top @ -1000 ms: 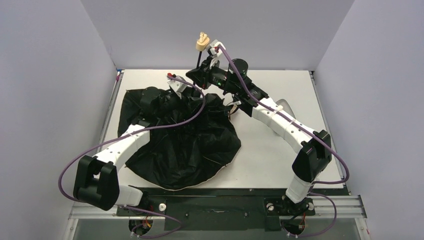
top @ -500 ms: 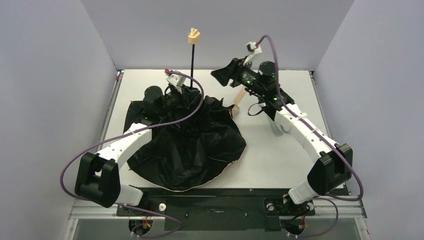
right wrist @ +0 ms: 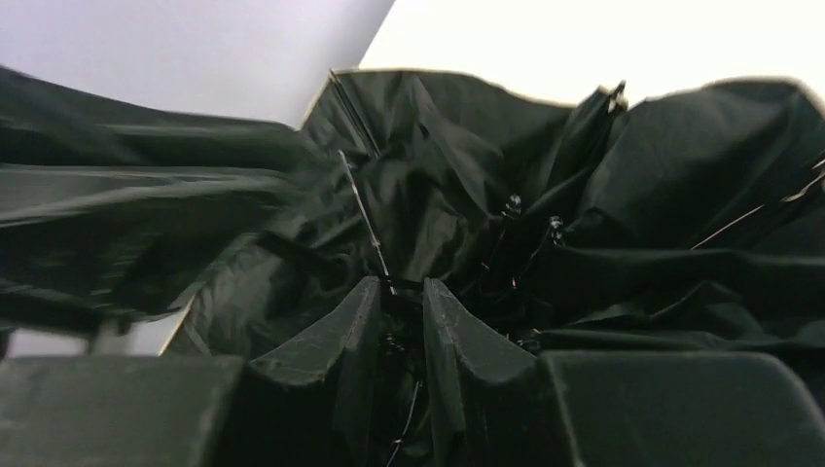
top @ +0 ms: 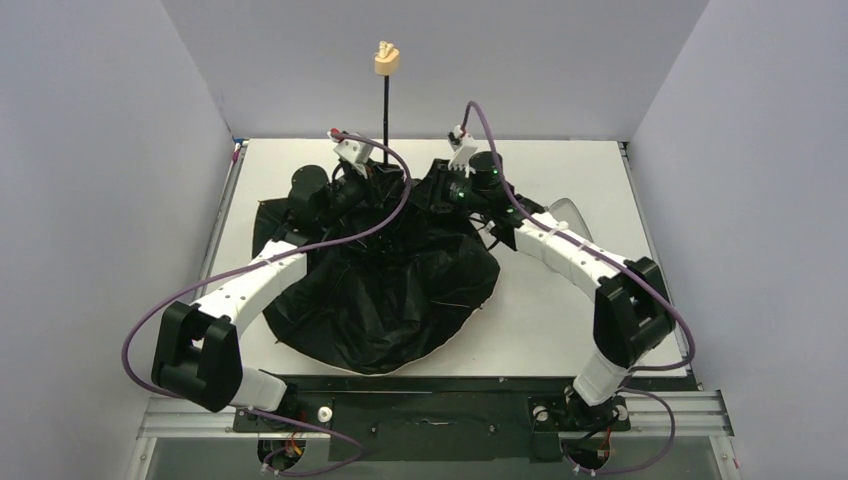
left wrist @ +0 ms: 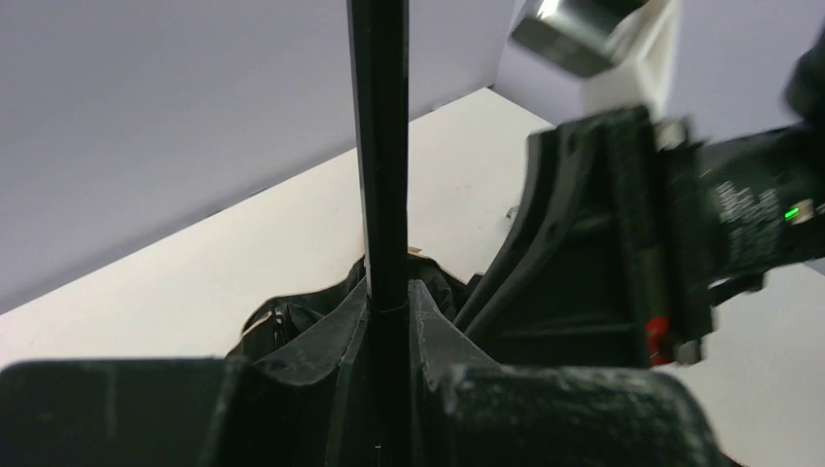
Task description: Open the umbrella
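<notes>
The umbrella [top: 390,290] lies upside down on the table, its black lining spread wide with a tan edge at the front. Its thin black shaft [top: 386,120] stands upright, topped by the small tan handle [top: 386,62]. My left gripper [top: 372,178] is shut on the shaft's lower part; in the left wrist view the shaft [left wrist: 379,146] runs up from between the jaws of that gripper [left wrist: 389,292]. My right gripper [top: 432,190] is over the folds right of the shaft. In its wrist view this gripper [right wrist: 399,287] stands nearly closed on dark ribs and fabric [right wrist: 632,195].
The white table [top: 560,320] is bare at the right and far back. A pale object [top: 570,208] lies behind the right forearm. Grey walls close in the left, right and back. The right gripper's body [left wrist: 623,224] sits close beside the shaft.
My right gripper let go of the handle, swung out to the right, then dropped toward the canopy beside the shaft, slightly open. My left gripper closed on the shaft, which now stands upright.
</notes>
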